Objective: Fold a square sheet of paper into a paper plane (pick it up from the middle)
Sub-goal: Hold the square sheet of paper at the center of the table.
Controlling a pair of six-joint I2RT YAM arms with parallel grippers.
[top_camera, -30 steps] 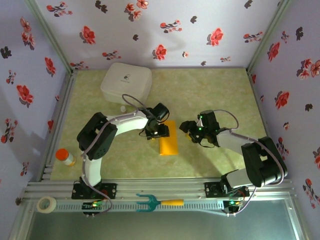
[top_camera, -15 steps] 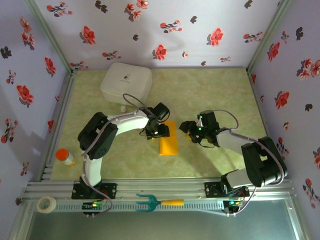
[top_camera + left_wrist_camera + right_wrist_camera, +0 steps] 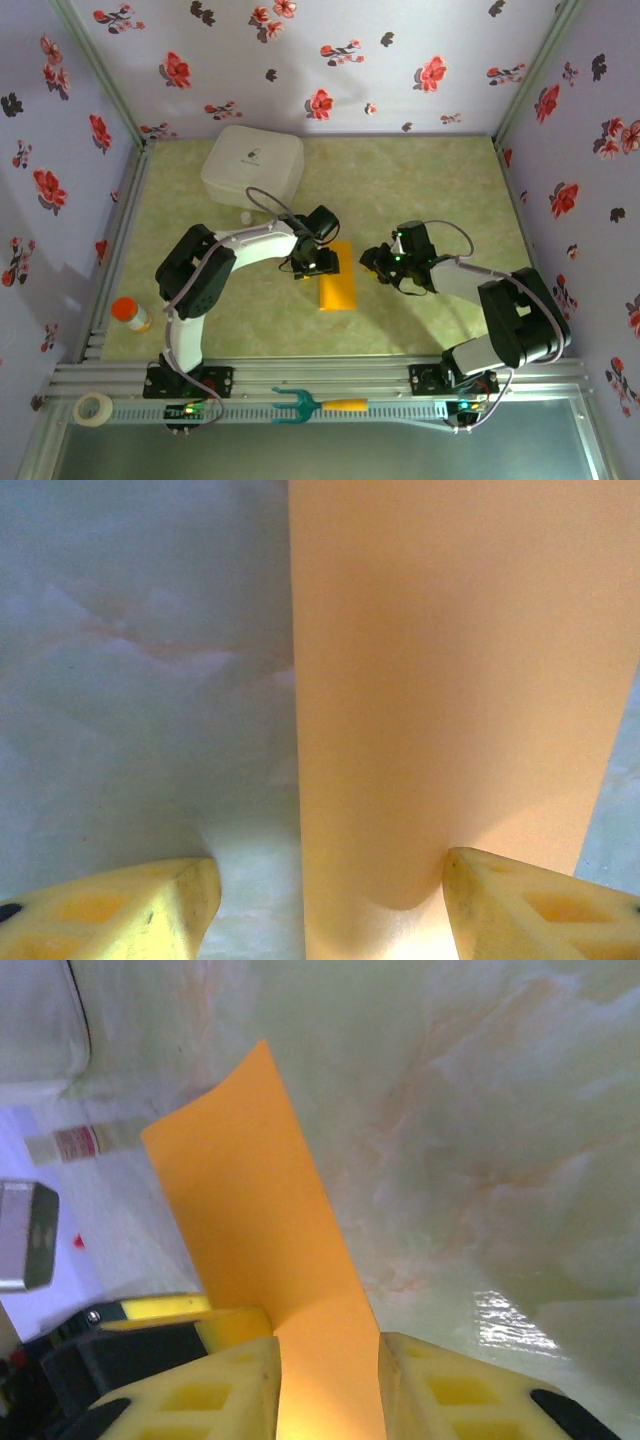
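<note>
The orange-yellow paper [image 3: 337, 285] lies folded into a narrow strip in the middle of the table. My left gripper [image 3: 318, 265] sits low over the strip's far left corner. It is open, with one fingertip on the paper [image 3: 450, 680] and the other on the bare table; in the left wrist view the gripper [image 3: 330, 875] is at the bottom. My right gripper [image 3: 372, 262] is at the strip's right side. In the right wrist view that gripper [image 3: 328, 1345] stands narrowly open, and the paper [image 3: 250, 1190] lies beyond the fingertips, on the table.
A white box [image 3: 252, 165] stands at the back left. An orange-capped bottle [image 3: 130, 314] is at the left edge. A tape roll [image 3: 93, 408] and a teal fork-shaped tool [image 3: 310, 404] lie on the front rail. Flowered walls enclose the table.
The right gripper's jaws have narrowed beside the paper and it has shifted slightly left toward the strip. The left arm and the paper have not moved.
</note>
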